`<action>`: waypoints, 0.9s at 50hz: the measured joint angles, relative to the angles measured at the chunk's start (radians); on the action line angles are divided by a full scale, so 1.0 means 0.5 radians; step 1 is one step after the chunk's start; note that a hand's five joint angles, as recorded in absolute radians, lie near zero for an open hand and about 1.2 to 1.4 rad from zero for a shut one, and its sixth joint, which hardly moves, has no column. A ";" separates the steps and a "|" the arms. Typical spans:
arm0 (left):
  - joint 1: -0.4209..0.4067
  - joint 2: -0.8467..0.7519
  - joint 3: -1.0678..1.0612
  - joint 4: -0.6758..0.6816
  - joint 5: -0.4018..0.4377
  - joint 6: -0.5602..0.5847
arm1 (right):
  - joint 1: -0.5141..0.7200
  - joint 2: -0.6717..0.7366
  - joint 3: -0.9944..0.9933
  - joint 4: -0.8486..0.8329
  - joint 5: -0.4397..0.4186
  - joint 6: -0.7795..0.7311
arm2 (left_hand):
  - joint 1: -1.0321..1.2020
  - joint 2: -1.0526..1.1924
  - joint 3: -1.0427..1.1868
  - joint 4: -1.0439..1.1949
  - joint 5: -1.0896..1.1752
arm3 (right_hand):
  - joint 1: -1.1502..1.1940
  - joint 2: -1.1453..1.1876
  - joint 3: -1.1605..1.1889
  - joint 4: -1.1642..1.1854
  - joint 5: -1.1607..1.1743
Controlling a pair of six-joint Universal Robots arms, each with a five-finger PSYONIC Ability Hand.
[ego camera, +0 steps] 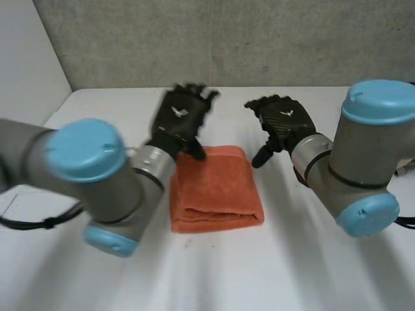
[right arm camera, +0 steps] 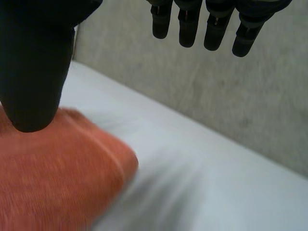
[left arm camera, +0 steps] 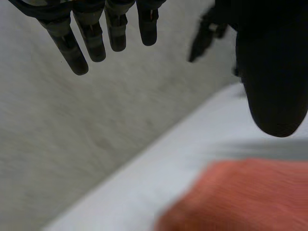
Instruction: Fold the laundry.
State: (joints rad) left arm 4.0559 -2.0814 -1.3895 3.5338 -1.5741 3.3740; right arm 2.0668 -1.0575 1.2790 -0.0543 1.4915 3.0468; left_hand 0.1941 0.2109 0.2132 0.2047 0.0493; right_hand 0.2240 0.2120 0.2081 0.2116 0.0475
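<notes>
An orange cloth [ego camera: 216,189] lies folded into a thick rectangle in the middle of the white table [ego camera: 311,272]. My left hand [ego camera: 180,120] hovers over the cloth's far left corner, fingers straight and spread, holding nothing. In the left wrist view its fingers [left arm camera: 96,33] and thumb [left arm camera: 272,82] stand apart above the cloth [left arm camera: 240,197]. My right hand [ego camera: 283,123] hangs beside the cloth's far right corner, open and empty. The right wrist view has its thumb [right arm camera: 33,72] over the cloth [right arm camera: 53,173] and its fingers [right arm camera: 211,24] straight.
A grey wall [ego camera: 259,39] rises behind the table's far edge. A pale wall [ego camera: 26,58] closes the left side. Bare tabletop lies in front of the cloth and to both sides of it.
</notes>
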 measured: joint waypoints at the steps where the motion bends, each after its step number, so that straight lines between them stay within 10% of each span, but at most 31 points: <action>1: -0.041 -0.129 0.130 -0.116 0.008 -0.013 | -0.021 0.056 -0.063 0.084 0.006 0.000 | 0.000 0.000 0.000 0.000 0.000 | 0.000 0.000 0.000 0.000 0.000; 12: -0.068 -0.669 0.687 -0.812 -0.226 0.007 | -0.004 0.407 -0.358 0.390 -0.127 0.003 | 0.000 0.000 0.000 0.000 0.000 | 0.000 0.000 0.000 0.000 0.000; 27: 0.033 -0.493 0.497 -0.997 -0.474 0.202 | 0.140 0.669 -0.644 0.634 -0.055 -0.229 | 0.000 0.000 0.000 0.000 0.000 | 0.000 -0.015 0.000 0.000 0.000; 36: 0.060 -0.183 0.506 -0.945 -0.214 0.213 | 0.215 0.313 -0.369 0.369 0.166 -0.527 | 0.000 0.000 0.000 0.000 -0.001 | 0.000 -0.015 0.000 0.000 0.000; 45: 0.182 0.065 0.558 -0.893 0.433 0.184 | 0.476 0.125 0.174 -0.045 0.265 -0.666 | 0.000 0.000 0.000 0.000 -0.001 | 0.000 -0.015 0.000 0.000 0.000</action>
State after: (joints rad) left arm 4.1468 -2.0490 -1.1103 3.0874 -1.3577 3.4658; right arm 2.3045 -0.9949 1.3662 -0.0768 1.6239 2.7140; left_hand 0.1941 0.2109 0.2132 0.2047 0.0489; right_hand 0.2240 0.2044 0.2081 0.2116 0.0474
